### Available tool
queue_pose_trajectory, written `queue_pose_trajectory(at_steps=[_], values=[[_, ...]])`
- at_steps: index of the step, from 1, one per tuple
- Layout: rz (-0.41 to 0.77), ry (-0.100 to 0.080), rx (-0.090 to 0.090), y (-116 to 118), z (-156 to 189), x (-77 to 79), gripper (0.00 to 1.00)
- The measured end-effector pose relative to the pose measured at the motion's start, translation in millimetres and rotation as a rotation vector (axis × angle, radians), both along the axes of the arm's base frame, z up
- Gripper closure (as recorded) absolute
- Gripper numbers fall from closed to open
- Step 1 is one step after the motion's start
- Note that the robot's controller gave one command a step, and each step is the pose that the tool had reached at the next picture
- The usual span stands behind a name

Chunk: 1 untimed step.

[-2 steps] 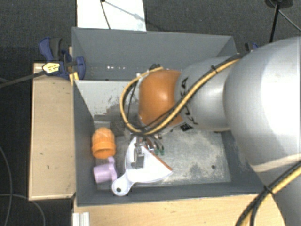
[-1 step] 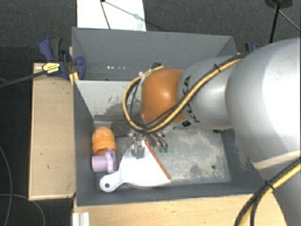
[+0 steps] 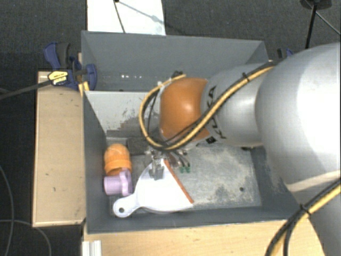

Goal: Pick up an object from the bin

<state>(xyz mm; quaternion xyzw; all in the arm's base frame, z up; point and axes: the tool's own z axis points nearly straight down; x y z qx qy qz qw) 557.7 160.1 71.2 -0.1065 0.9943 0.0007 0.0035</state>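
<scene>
Reach-in step, I reckon: my gripper (image 3: 157,170) hangs right over the white scoop (image 3: 160,197), lower middle of the frame, with an orange strip along its front edge. Can't tell if it's spread or closed. Next up it needs a firm pinch on the scoop's rim.

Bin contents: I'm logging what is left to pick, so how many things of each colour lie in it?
Orange: 1 (stubby orange piece)
Lilac: 1 (lilac piece)
White: 1 (white scoop)
Total: 3
</scene>
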Motion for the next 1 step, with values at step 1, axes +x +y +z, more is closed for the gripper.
queue_pose_trajectory(at_steps=[1], values=[[0.004,-0.005,0.001,9.1,178.2,30.4,1.0]])
